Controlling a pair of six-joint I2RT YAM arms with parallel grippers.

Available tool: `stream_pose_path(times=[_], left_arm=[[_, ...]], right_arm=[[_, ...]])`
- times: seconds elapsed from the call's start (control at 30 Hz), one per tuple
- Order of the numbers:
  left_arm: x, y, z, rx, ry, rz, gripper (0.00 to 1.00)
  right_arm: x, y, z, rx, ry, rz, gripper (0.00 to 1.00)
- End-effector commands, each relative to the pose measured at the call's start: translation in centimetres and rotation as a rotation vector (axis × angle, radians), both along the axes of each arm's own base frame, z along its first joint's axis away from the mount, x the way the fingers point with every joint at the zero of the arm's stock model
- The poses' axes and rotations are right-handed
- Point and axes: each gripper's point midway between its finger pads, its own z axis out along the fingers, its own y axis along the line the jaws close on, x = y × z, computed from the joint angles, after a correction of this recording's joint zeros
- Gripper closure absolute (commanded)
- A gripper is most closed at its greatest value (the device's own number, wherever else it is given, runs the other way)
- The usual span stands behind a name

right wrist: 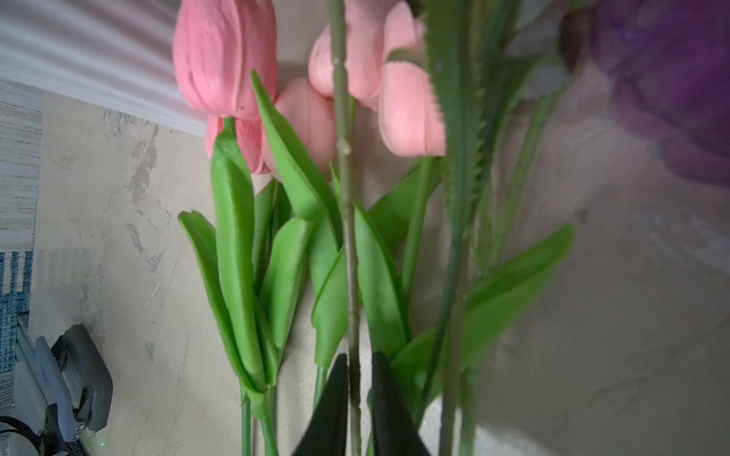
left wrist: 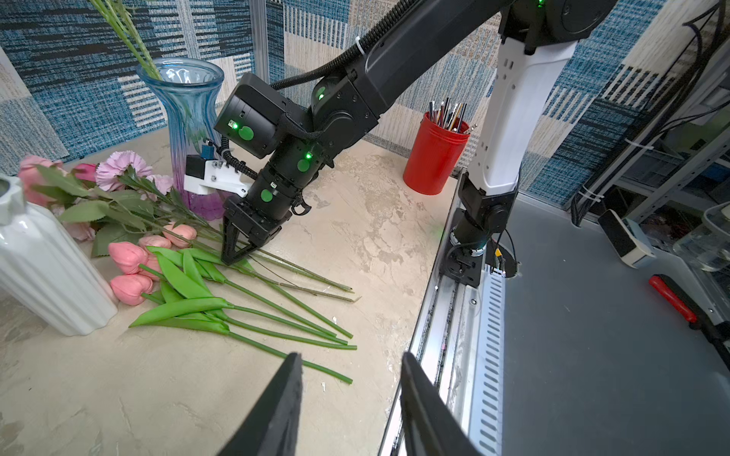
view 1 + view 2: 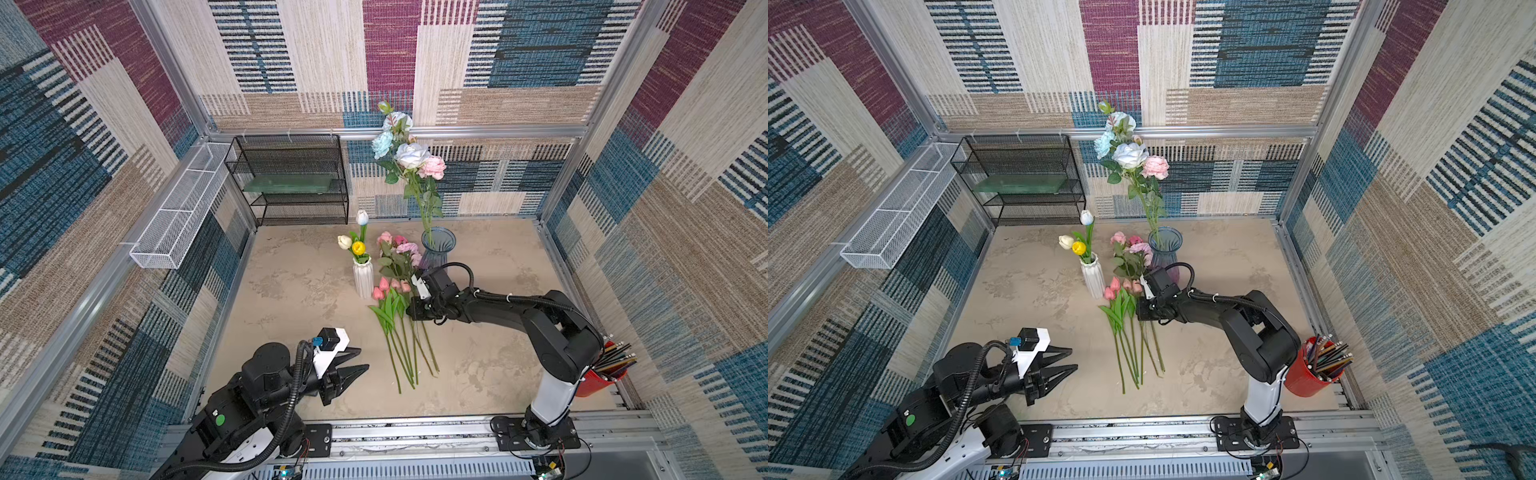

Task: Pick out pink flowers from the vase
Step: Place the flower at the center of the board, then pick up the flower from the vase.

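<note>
1. The right fingers (image 1: 330, 414) were seen low over the pink flowers (image 3: 384, 284) lying on the table (image 3: 291, 291). They were slightly parted, with one thin stem (image 1: 347, 237) between them (a sliver of gap showed on one side).
2. The release would best be finished by widening the fingers fully before any lift, so that the stem was not dragged along.
3. The lift was best taken straight up, clear of the tulip leaves (image 1: 237, 237) and the glass vase (image 3: 438, 245) just beside.
4. One pink rose (image 3: 432, 167) was left standing in that vase among pale blooms (image 3: 411, 154). It was judged the next target, to be gripped low on its stem.
5. The left fingers (image 2: 280, 406) were held open and empty, well apart from the pile.
</note>
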Motion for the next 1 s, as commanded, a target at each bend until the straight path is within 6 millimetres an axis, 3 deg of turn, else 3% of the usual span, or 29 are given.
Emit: stream_pose_path(times=[0.0,0.2,0.5,0.6,0.77,0.97], left_arm=[[0.2,0.0,0.2,-0.003,-0.008,0.011,0.57],[0.3,0.1,0.1,0.001,-0.009,0.016,0.57],[0.5,0.2,0.0,0.006,-0.009,0.03,0.57],[0.6,0.2,0.0,0.009,-0.01,0.038,0.57],[1.7,0.5,0.2,0.01,-0.021,0.095,0.57],[4.6,-0.3,0.9,0.086,0.048,0.189,0.57]], right_arm=[[0.4,0.0,0.2,-0.003,-0.01,-0.014,0.83],[0.4,0.0,1.6,0.013,-0.03,-0.018,0.82],[0.0,-0.8,6.0,0.056,-0.127,-0.027,0.8],[-0.1,-1.3,9.1,0.083,-0.217,-0.015,0.79],[-0.8,-2.7,15.8,0.177,-0.42,0.008,0.77],[-0.8,-7.0,22.6,0.305,-0.654,-0.065,0.67]])
